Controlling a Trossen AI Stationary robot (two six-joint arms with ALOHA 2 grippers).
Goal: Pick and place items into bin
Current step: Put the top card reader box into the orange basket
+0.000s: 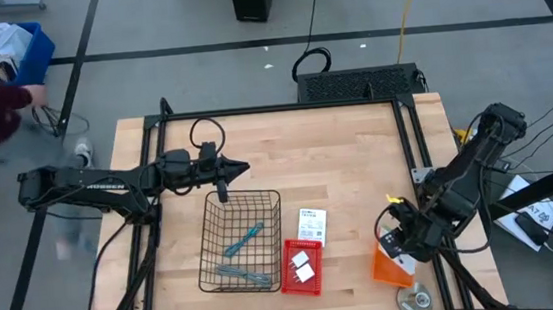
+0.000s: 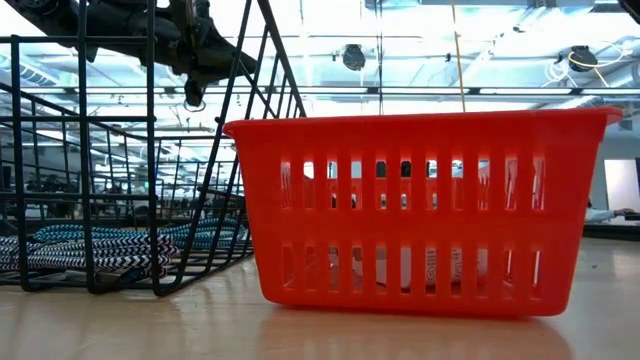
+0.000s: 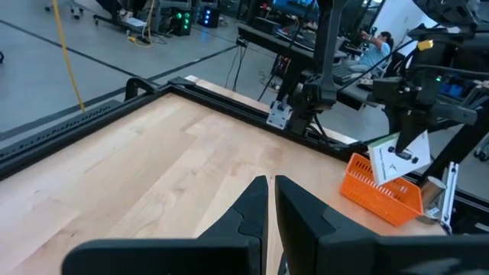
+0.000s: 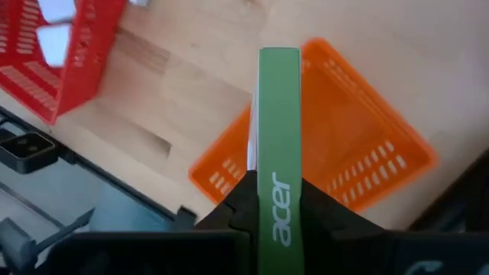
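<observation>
- Right end effector (image 4: pixel 279 200) pinched a thin white box with a green side (image 4: pixel 279 122) edge-on, directly above the orange bin (image 4: pixel 359 145).
- Left end effector (image 3: pixel 271 200) hung with its fingers pressed together and nothing between them, above the bench (image 1: pixel 348 164) just beyond the wire basket (image 1: pixel 241 240), well apart from the orange bin.
- Two bundles of teal and grey braided cord lay in the wire basket; two small white blocks (image 1: pixel 301 265) lay in the red bin (image 1: pixel 302 267), between the wire basket and the orange bin.
- A white card (image 1: pixel 312 224) lay flat on the bench, just beside the red bin on its far side.
- Recommended procedure for the step in hand: keep the box centred over the orange bin's opening, lower it inside the rim before parting the fingers, and hold it level so that it drops flat rather than catching an edge on the wall.
- Risk, as judged: a release from height could let the thin box glide outside the orange bin.
</observation>
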